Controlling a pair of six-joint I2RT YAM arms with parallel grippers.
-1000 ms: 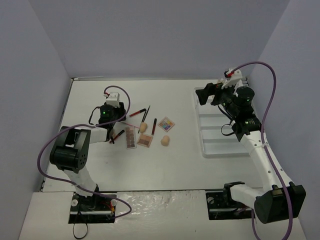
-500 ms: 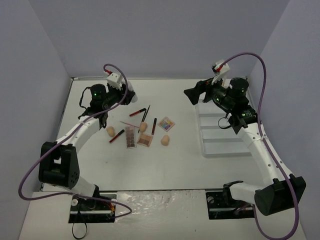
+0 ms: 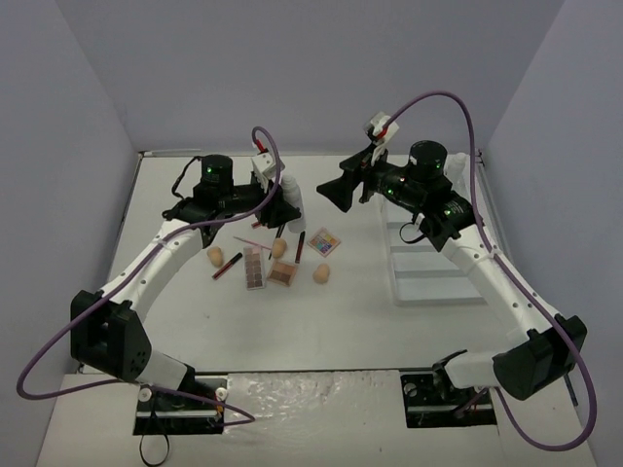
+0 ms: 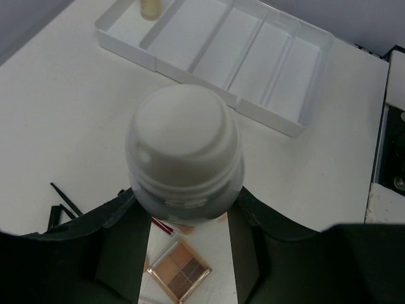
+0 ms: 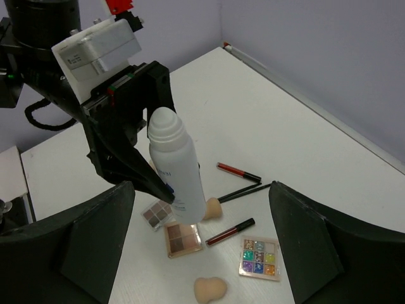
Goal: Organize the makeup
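My left gripper [image 3: 280, 201] is shut on a white bottle [image 3: 290, 193] and holds it upright in the air above the scattered makeup. In the left wrist view the bottle's round cap [image 4: 185, 149] fills the gap between my fingers [image 4: 120, 212]. My right gripper [image 3: 341, 190] hangs open just right of the bottle, apart from it; its own view shows the bottle [image 5: 178, 166] ahead of the open jaws. Below lie beige sponges [image 3: 321, 273], flat palettes [image 3: 283, 273], a colourful palette [image 5: 258, 258], red lip tubes [image 5: 237, 171] and thin brushes [image 5: 243, 191].
The white compartmented tray [image 3: 428, 268] lies on the table's right side, partly under my right arm. A clear amber bottle [image 4: 150, 7] stands in its far corner. Grey walls close in the table at the back and on both sides.
My left arm has lifted the white bottle and swung it right to the table's middle. My right arm has swung left from the tray toward it, jaws narrowing a little.
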